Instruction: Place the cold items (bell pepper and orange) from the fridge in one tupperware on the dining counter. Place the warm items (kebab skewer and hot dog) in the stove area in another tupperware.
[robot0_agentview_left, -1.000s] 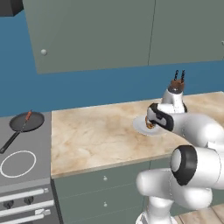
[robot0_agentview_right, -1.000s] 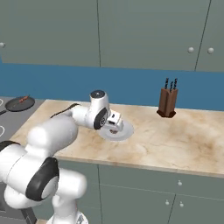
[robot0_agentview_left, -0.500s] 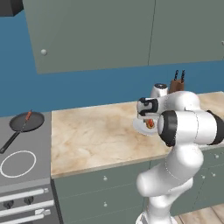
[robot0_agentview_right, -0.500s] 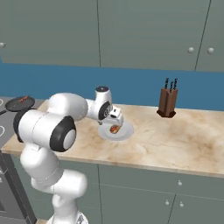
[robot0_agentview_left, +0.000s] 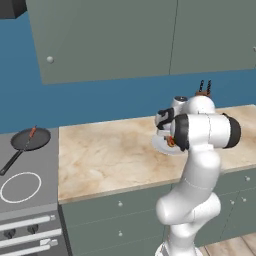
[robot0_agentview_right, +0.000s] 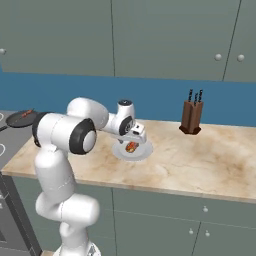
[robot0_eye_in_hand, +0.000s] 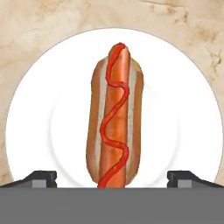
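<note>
The hot dog (robot0_eye_in_hand: 114, 122), a sausage in a bun with a wavy line of ketchup, lies on a round white plate (robot0_eye_in_hand: 183, 109) on the marble counter. My gripper (robot0_eye_in_hand: 113, 179) hovers open just above it, one fingertip on each side of the bun's near end, touching nothing. From the base, the gripper (robot0_agentview_right: 136, 134) points down over the plate (robot0_agentview_right: 142, 152) and the hot dog (robot0_agentview_right: 132, 147). The kebab skewer (robot0_agentview_left: 31, 134) rests in a dark pan (robot0_agentview_left: 27, 142) on the stove at the far left. The bell pepper, orange and tupperware are out of view.
A wooden knife block (robot0_agentview_right: 192, 117) stands against the blue wall to the right of the plate. The stove (robot0_agentview_left: 22, 187) adjoins the counter's left end. Grey cabinets hang overhead. My own elbow bulks in front of the plate (robot0_agentview_left: 162, 145) in the left base view.
The arm has swung its elbow up and around to stand upright in front of the counter. The hand stays over the plate, and the hot dog now shows beneath it.
</note>
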